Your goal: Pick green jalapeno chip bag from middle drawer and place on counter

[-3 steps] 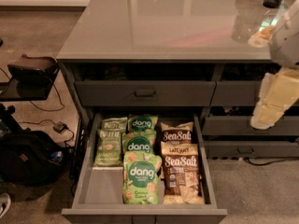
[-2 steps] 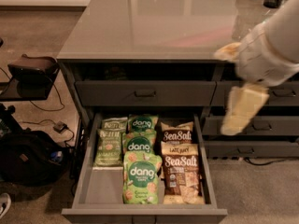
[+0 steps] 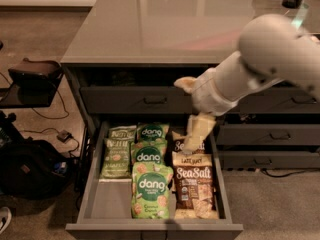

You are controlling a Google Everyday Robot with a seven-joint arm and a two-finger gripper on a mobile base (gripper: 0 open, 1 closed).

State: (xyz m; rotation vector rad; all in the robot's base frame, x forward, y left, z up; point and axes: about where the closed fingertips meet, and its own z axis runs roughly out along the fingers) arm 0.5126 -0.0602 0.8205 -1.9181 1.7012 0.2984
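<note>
The middle drawer [image 3: 98,184] is pulled out below the counter [image 3: 160,24]. The green jalapeno chip bag [image 3: 116,158] lies flat in the drawer's left column, with a second olive bag [image 3: 123,132] behind it. My gripper [image 3: 186,115] is open and empty. It hangs over the back right of the drawer, above the brown bags and to the right of the jalapeno bag. One finger points left in front of the upper drawer and the other points down. The white arm [image 3: 260,59] reaches in from the upper right.
Three bright green "dang" bags [image 3: 151,189] fill the drawer's middle column. Brown "Sea Salt" bags [image 3: 194,181] fill the right one. A shut drawer front [image 3: 155,100] sits above, and more shut drawers [image 3: 270,134] are at right. A black bag [image 3: 30,169] and cables lie on the floor at left.
My arm has swung in from the right edge to the left and downward. The gripper now hangs over the back right of the open drawer. The bags have not moved.
</note>
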